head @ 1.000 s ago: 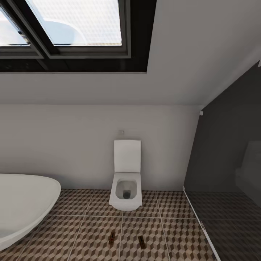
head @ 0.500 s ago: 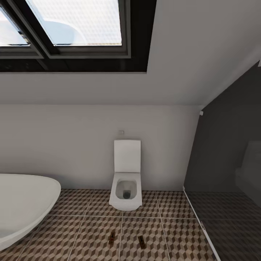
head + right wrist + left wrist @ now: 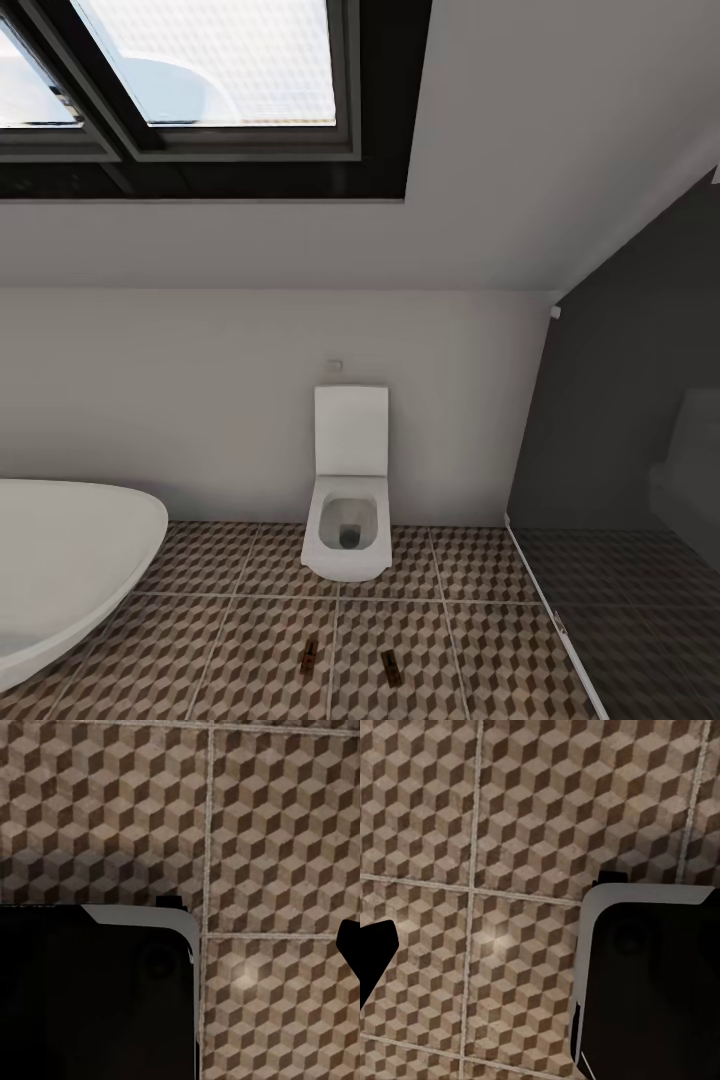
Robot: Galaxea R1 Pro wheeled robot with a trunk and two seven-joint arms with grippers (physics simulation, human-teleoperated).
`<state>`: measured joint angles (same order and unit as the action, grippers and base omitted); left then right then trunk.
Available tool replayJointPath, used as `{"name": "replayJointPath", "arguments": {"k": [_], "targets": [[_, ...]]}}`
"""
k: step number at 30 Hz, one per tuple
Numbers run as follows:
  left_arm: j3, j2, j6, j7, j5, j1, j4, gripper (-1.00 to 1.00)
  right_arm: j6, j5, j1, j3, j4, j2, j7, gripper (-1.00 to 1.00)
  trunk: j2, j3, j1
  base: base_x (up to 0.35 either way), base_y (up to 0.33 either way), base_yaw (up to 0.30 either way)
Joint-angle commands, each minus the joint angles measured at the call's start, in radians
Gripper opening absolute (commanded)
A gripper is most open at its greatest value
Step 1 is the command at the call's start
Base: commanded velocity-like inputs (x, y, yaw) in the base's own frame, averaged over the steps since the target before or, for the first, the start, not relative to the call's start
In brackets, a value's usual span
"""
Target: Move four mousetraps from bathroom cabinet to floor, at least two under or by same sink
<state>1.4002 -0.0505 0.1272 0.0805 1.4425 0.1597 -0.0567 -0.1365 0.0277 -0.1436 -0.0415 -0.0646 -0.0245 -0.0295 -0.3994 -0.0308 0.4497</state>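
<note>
Head view: mousetraps (image 3: pixel 309 656) on bathroom floor (image 3: pixel 250 640)

Bathroom floor (image 3: pixel 240 640): matt tiles w/ printed cube pattern, pale grout. Toilet (image 3: pixel 347 520) & bathtub (image 3: pixel 60 560): smooth glossy white, ceramic-looking. Mousetraps (image 3: pixel 309 656): brown, wood-like. Wall (image 3: pixel 200 400): matt plaster. Partition (image 3: pixel 620 450): dark, semi-gloss.

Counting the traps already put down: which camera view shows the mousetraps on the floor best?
The head view: two mousetraps lie on the patterned floor in front of the toilet. The wrist views show floor tiles and dark robot parts, no traps.
</note>
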Motion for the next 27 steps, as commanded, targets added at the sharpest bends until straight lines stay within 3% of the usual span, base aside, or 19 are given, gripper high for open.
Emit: {"name": "replayJointPath", "arguments": {"k": [1,27], "targets": [[0.007,0.0,0.001,0.004,0.004,0.0,0.0,1.0,-0.003,0.003,0.0,-0.004,0.001,0.0,-0.003,1.0,-0.001,0.0,0.0,0.0,0.0,0.0],[0.008,0.0,0.001,0.004,0.004,0.0,0.0,1.0,-0.003,0.003,0.0,-0.004,0.001,0.0,-0.003,1.0,-0.001,0.0,0.0,0.0,0.0,0.0]]}}
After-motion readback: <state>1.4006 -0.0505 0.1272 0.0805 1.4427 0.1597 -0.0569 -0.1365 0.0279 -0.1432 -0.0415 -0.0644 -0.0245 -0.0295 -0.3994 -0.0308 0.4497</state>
